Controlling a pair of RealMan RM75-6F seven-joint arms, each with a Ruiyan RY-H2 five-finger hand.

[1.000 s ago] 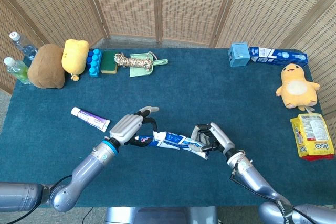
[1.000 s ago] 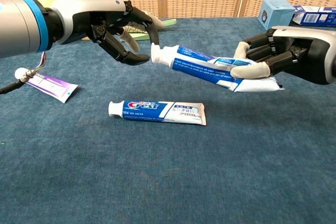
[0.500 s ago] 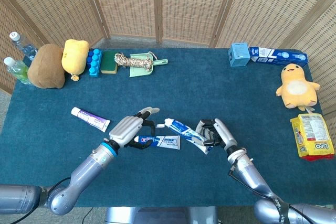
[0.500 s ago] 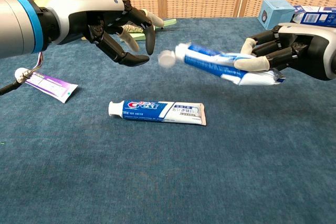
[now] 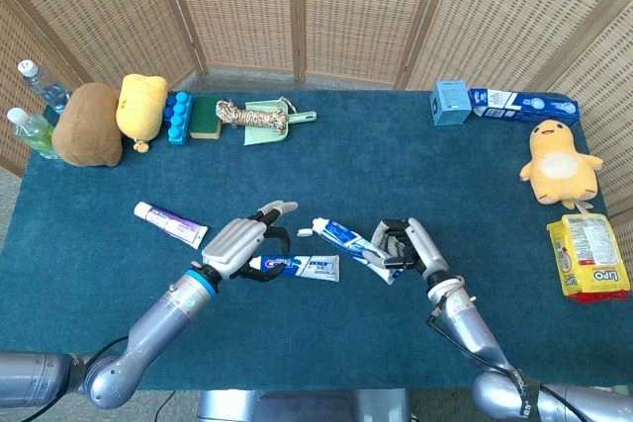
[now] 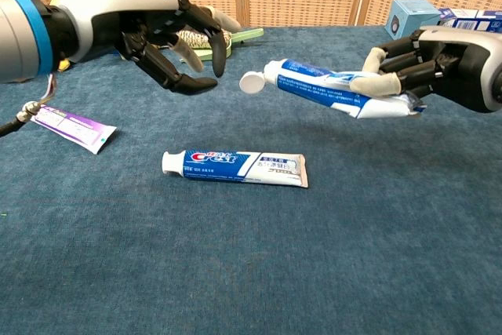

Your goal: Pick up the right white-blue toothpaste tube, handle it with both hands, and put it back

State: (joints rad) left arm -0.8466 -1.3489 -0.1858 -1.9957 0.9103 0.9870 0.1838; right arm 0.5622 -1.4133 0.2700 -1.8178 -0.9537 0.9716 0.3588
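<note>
My right hand (image 6: 427,68) (image 5: 406,247) grips the flat tail end of a white-blue toothpaste tube (image 6: 329,88) (image 5: 343,236) and holds it in the air, roughly level. Its white cap (image 6: 251,81) points toward my left hand. My left hand (image 6: 169,41) (image 5: 245,240) hovers a short gap away from the cap with its fingers spread and curved, holding nothing. A second white-blue Crest tube (image 6: 235,165) (image 5: 297,265) lies flat on the blue cloth below and between the hands.
A white-purple tube (image 5: 170,224) lies to the left. Along the back edge are bottles, a brown plush (image 5: 89,126), a yellow plush (image 5: 141,106), a sponge, a rope and a dustpan (image 5: 267,118). A blue box (image 5: 450,103), a carton, a yellow toy (image 5: 559,160) and a snack pack (image 5: 590,256) sit at right.
The right hand has swung the tube away from the left fingertips that were at the cap. The left hand has drawn back slightly; a gap now separates it from the cap.
</note>
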